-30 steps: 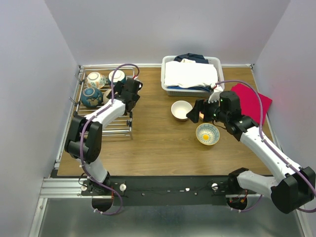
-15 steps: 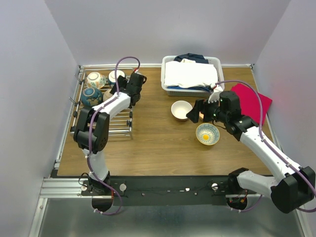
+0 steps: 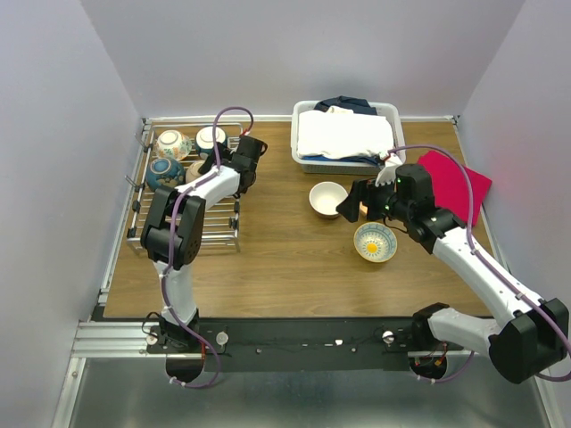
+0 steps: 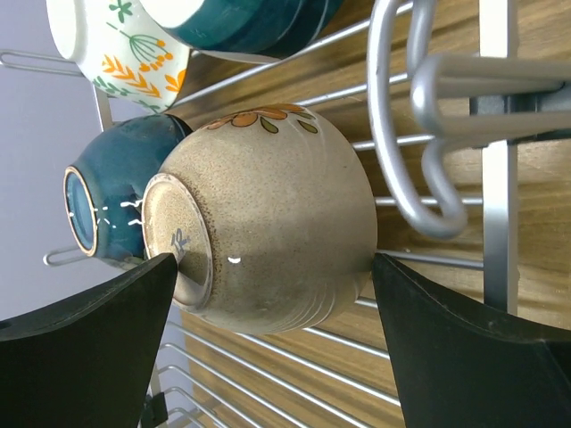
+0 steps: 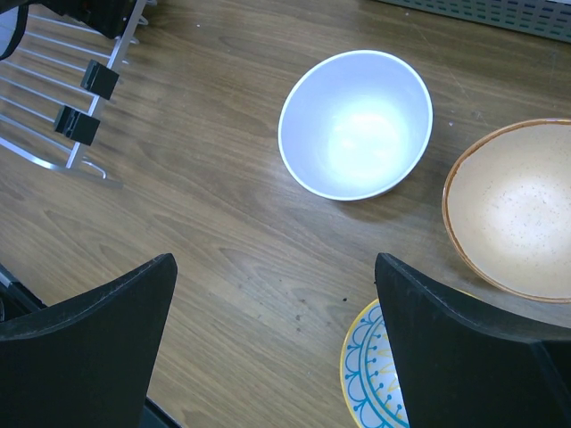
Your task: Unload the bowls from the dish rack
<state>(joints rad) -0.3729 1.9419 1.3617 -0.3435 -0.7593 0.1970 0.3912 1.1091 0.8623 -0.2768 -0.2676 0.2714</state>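
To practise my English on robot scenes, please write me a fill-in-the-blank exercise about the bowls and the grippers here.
1. The left gripper is ____ around a beige bowl on the dish rack.
2. Off the rack, ____ bowls stand on the table.
3. The right gripper hangs open over them, holding ____.
4. The white bowl is upright and ____ inside.
Missing words: open; three; nothing; empty.
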